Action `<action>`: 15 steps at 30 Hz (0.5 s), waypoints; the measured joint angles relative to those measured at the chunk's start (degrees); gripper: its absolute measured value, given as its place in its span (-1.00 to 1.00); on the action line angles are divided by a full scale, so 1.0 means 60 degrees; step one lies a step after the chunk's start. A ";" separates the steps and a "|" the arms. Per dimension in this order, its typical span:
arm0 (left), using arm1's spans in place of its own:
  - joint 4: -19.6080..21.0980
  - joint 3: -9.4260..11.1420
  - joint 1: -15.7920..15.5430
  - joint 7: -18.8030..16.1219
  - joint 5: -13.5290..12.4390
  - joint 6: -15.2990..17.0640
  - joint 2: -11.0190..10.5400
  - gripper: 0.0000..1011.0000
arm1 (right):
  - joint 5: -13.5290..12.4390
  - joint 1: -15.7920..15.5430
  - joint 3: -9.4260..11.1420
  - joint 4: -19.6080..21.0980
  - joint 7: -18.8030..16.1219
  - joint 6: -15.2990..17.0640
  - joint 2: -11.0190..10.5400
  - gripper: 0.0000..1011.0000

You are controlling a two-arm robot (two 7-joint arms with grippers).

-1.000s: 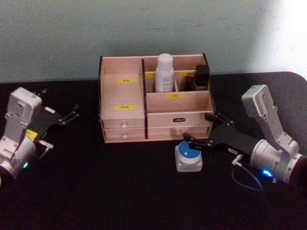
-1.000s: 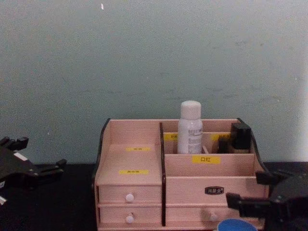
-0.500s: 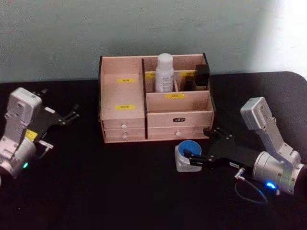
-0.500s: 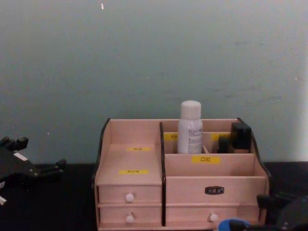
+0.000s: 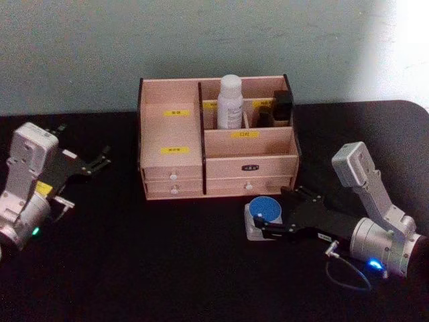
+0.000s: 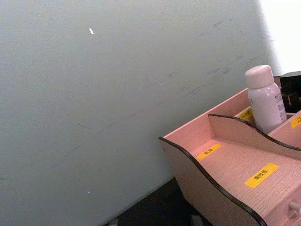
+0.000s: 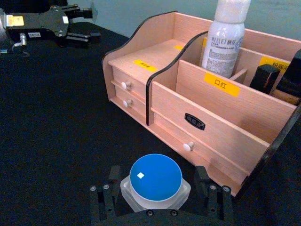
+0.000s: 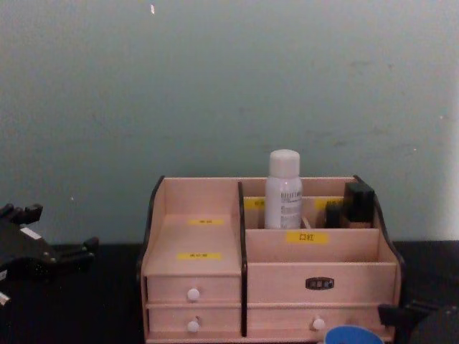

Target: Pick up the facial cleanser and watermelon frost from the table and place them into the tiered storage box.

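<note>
the right gripper (image 7: 157, 186) lies low over the bench (image 5: 167, 268), jaws apart on both sides of the upright blue-lidded jar (image 5: 265, 210), it seems not pressing yet. the tiered storage box (image 5: 174, 168) stands near, at 11 o'clock from the jar. the left gripper (image 5: 94, 161) waits at 9 o'clock, jaws apart.

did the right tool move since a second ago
Yes. Against the tiered storage box, the right tool has drawn back toward the robot, away from the box's front, and its open fingers now flank the blue-lidded jar.
</note>
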State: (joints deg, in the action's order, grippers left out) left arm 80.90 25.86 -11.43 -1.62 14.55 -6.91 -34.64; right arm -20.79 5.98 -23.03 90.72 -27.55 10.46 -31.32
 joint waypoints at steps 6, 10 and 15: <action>0.0000 0.0000 0.0000 0.0000 -0.0001 0.0000 -0.0001 0.98 | -0.0004 0.0045 -0.0092 -0.0106 0.0057 0.0017 0.0031 0.98; 0.0000 0.0000 0.0000 0.0000 0.0000 0.0000 -0.0001 0.98 | -0.0001 0.0068 -0.0143 -0.0168 0.0074 0.0021 0.0054 0.98; 0.0000 0.0000 0.0001 0.0000 -0.0001 0.0000 0.0000 0.98 | 0.0039 0.0091 -0.0189 -0.0245 0.0135 0.0008 0.0079 0.98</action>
State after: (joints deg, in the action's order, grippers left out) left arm 80.90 25.86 -11.43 -1.62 14.55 -6.91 -34.64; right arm -20.56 6.53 -24.16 89.25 -26.74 10.51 -30.85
